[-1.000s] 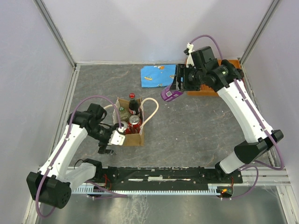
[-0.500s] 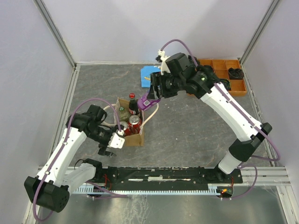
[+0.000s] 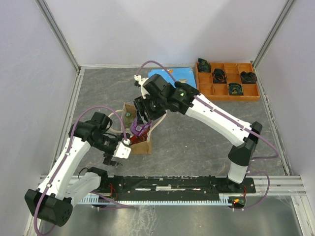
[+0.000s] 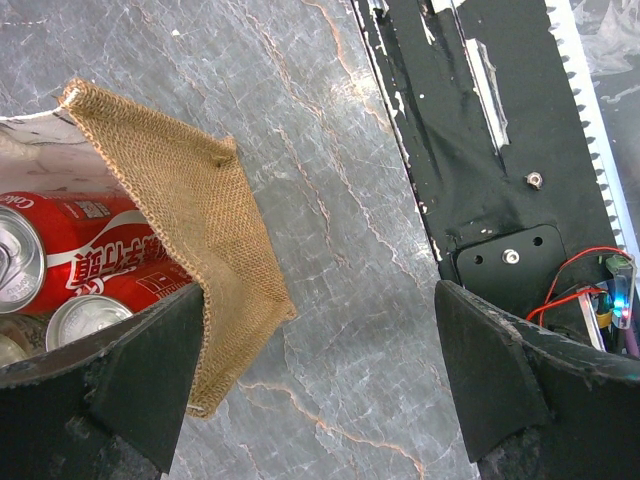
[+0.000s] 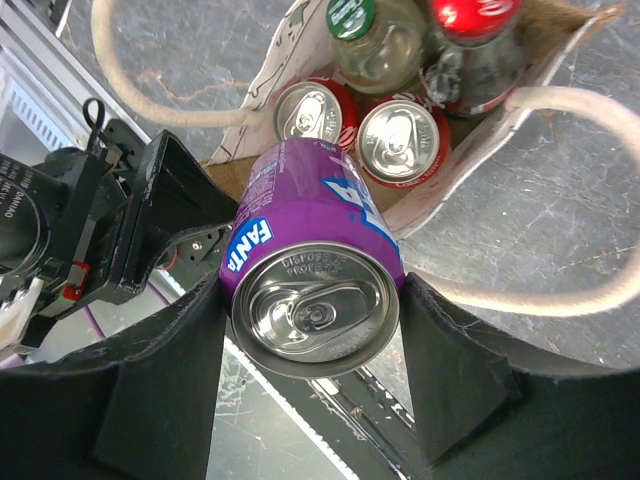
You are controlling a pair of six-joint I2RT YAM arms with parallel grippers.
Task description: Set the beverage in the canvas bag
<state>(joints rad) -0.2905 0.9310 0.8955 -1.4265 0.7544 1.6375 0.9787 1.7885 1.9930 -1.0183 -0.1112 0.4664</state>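
The left gripper (image 4: 320, 295) is hanging wide open and empty just beside the near corner of the canvas bag (image 4: 200, 225). Over the bag's mouth, the right gripper (image 5: 315, 340) is clenching a tilted purple can (image 5: 300, 225) above two red cans (image 5: 405, 140) and two bottles (image 5: 372, 30) standing inside

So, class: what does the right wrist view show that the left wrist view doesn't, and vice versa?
Right wrist only: the purple Fanta can in the right gripper, a green-capped bottle, a red-capped bottle, cream handles.
Left wrist only: red wiring beside a lit circuit board.
Both: red cans inside the canvas bag, on the grey table.
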